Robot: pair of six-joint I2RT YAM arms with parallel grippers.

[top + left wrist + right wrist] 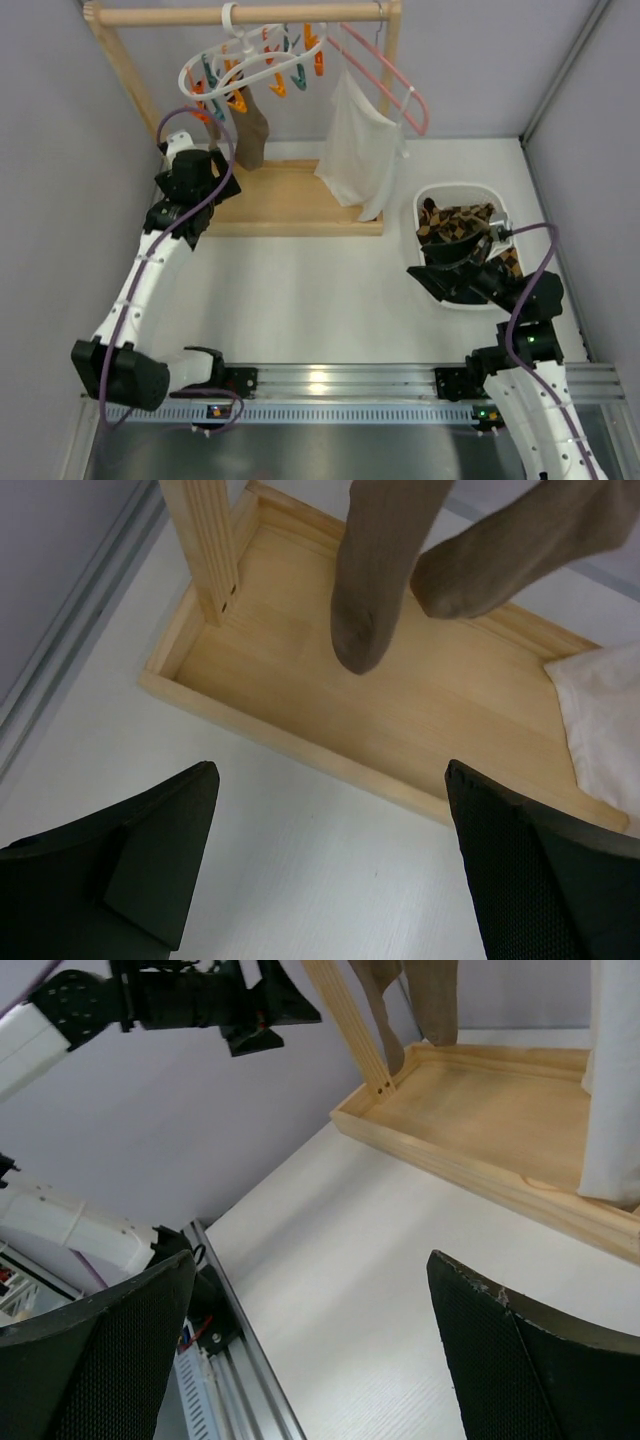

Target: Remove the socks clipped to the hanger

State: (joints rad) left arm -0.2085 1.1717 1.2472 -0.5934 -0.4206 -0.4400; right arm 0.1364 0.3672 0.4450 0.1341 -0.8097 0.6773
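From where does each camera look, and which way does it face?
Top external: above and behind the bases, facing down on table, rack, hanger, basket; left arm and right arm show.
Left wrist: faces down at the rack's tray and two brown socks; open left gripper shows.
Right wrist: faces left across the table to the rack; open right gripper and left arm show.
Both wrist views share the tray.

Your top view looks down from high at the near edge, taking in the whole table (pixel 320 290). Your left wrist view sits close above the wooden tray (pixel 400 710), facing down. Your right wrist view looks low across the table toward that same tray.
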